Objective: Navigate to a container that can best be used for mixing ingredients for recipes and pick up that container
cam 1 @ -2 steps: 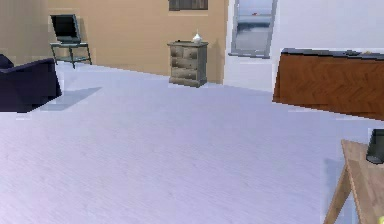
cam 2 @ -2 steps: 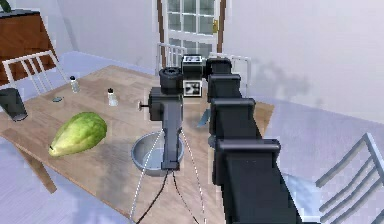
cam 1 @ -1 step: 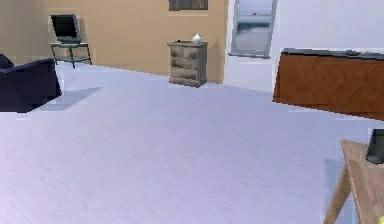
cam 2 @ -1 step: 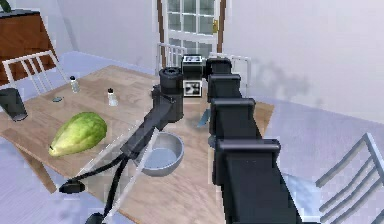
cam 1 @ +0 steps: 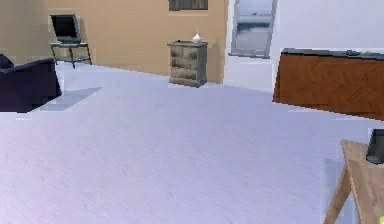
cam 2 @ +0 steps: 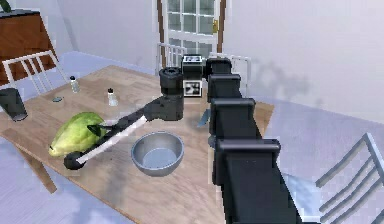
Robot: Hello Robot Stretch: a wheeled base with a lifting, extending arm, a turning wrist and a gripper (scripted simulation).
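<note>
A grey metal bowl (cam 2: 157,153) stands on the wooden table (cam 2: 120,185) in the arm side view, just left of the dark arm bar. The gripper (cam 2: 78,155) reaches from its dark body down to the left, its thin fingers (cam 2: 110,135) running past the bowl's upper left rim. At the fingers' far end lies a green leafy head (cam 2: 76,132) on the tabletop, so I cannot tell whether the gripper holds anything. Two white marker squares (cam 2: 190,77) sit at the arm's end.
On the table stand a dark cup (cam 2: 12,103) and two small shakers (cam 2: 111,97). White chairs stand at its far left (cam 2: 28,68) and near right (cam 2: 345,180). The forward view shows the table corner (cam 1: 352,185), a dark armchair (cam 1: 25,82), a dresser (cam 1: 187,63), a wooden cabinet (cam 1: 330,82) and open floor.
</note>
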